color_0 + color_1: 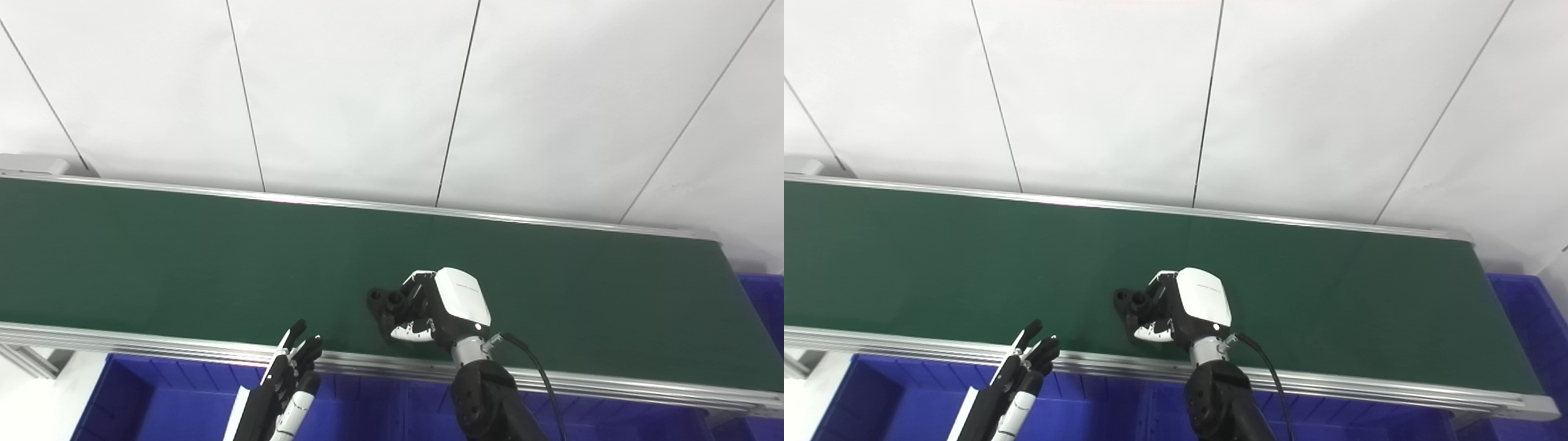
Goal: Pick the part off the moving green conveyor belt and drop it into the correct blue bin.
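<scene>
L hand (288, 383) open over blue bin (147, 398); R hand (438, 309) grips black part (383, 301) on belt (184, 269).

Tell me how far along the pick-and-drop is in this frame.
Done: the right hand has reached the black part on the green belt, fingers curled around it. In hand: securing the grasp; whether the part is lifted is unclear. Left: carrying it to a blue bin. The left hand waits open.
</scene>
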Available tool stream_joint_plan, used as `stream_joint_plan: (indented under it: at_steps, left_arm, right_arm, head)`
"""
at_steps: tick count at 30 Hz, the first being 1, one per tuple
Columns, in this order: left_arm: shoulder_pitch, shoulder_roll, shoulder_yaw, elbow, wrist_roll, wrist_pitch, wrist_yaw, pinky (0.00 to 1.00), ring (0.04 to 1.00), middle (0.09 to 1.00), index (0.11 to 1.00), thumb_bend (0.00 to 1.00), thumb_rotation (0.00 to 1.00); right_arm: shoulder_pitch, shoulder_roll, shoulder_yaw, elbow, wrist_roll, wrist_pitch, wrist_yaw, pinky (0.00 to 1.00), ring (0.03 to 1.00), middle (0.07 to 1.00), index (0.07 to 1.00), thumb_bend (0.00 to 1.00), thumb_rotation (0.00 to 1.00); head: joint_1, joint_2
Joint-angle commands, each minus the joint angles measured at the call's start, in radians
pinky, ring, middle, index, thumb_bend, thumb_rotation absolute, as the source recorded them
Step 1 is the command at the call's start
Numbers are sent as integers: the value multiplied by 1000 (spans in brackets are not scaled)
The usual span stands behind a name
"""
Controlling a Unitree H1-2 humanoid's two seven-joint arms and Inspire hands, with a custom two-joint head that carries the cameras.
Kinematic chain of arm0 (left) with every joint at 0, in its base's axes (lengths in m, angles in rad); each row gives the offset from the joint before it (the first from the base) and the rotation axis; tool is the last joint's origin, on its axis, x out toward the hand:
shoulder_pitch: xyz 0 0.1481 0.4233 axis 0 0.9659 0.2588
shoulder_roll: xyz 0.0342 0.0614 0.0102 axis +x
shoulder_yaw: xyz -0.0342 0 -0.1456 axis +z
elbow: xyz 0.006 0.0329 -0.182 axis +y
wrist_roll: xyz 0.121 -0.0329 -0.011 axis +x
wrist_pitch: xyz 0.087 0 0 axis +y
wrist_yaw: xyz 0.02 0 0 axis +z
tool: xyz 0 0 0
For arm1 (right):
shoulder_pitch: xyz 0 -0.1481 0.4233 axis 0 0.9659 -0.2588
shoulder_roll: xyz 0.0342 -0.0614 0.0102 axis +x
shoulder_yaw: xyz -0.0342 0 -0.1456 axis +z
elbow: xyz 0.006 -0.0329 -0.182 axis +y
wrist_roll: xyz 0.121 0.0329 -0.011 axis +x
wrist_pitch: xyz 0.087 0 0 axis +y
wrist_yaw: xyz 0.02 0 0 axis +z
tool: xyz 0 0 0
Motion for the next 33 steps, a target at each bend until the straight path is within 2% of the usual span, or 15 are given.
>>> stream_joint_plan:
  at_steps: [1,6,7,9,12,14,15,16,19,22,28,33]
  left_arm:
    - [0,0,-4,-30,-13,-19,-13,921,896,890,960,481,771]
    - [0,0,-4,-30,-14,-18,-11,919,895,887,959,488,773]
    - [0,0,-4,-29,-14,-18,-11,916,894,887,958,492,773]
    - [-1,-1,-2,-29,-20,-17,-11,923,900,888,959,493,771]
    - [-1,0,-1,-32,-25,-12,-11,924,900,888,958,500,770]
    - [-1,2,0,-35,-27,-9,-12,923,899,888,959,501,773]
    - [-1,2,1,-37,-27,-7,-12,920,898,886,960,502,773]
    - [-2,3,2,-37,-27,-6,-11,918,897,886,960,503,773]
    - [-4,6,7,-36,-29,-5,-12,911,895,887,958,513,777]
    - [-6,10,10,-35,-31,-3,-14,909,893,887,958,504,781]
    - [-12,23,15,-30,-37,-3,-21,907,890,883,959,496,785]
    - [-15,29,24,-32,-37,5,-24,903,888,882,957,490,783]
  right_arm:
    - [63,19,61,50,10,35,81,254,334,410,521,520,0]
    - [65,15,71,41,16,40,75,234,309,400,518,520,0]
    - [65,15,73,41,17,40,72,230,304,444,499,525,0]
    - [67,14,75,34,20,47,76,223,298,469,488,527,0]
    - [69,11,78,16,25,60,83,223,298,473,487,528,0]
    - [73,7,76,-6,32,58,78,246,319,424,512,522,0]
    - [76,6,74,-19,37,57,76,233,299,453,496,526,0]
    - [80,2,69,-44,42,55,75,228,292,462,491,527,0]
    - [86,-10,64,-113,48,62,86,248,315,413,522,520,0]
    - [93,-28,54,-214,39,79,113,219,282,466,489,529,0]
    - [101,-54,21,-397,28,115,195,148,202,469,485,529,0]
    - [121,-66,21,-509,-15,138,246,143,199,469,485,530,0]
  head:
    - [1,1]
    - [-5,2]
    - [-5,2]
    - [-6,2]
    - [-10,5]
    - [-16,6]
    - [-16,6]
    - [-20,6]
    - [-24,6]
    - [-27,5]
    - [-36,6]
    - [-54,14]
